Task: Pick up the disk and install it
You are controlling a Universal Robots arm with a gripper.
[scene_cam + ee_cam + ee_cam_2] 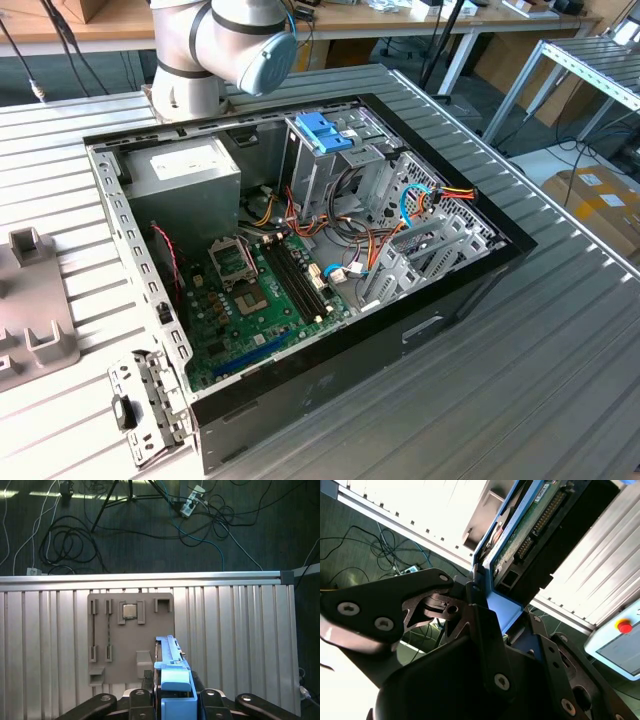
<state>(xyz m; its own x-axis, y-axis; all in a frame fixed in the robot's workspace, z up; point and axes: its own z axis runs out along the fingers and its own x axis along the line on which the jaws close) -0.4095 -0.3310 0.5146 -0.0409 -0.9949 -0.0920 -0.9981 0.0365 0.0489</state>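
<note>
While the claw (172, 692) grips the disk (171, 667) by its blue frame end, disk stands on edge btwn the jaws, long axis pointing straight out from claw; grey fixture plate (115, 640) on ribbed bench (240, 640) lies beyond the tip.

An open black computer case (400, 345) lies on the ribbed aluminium table (560, 400) — a green motherboard (255, 310) inside. A square silver chip (129, 611) sits in a grey slotted plastic tray (125, 645)
</note>
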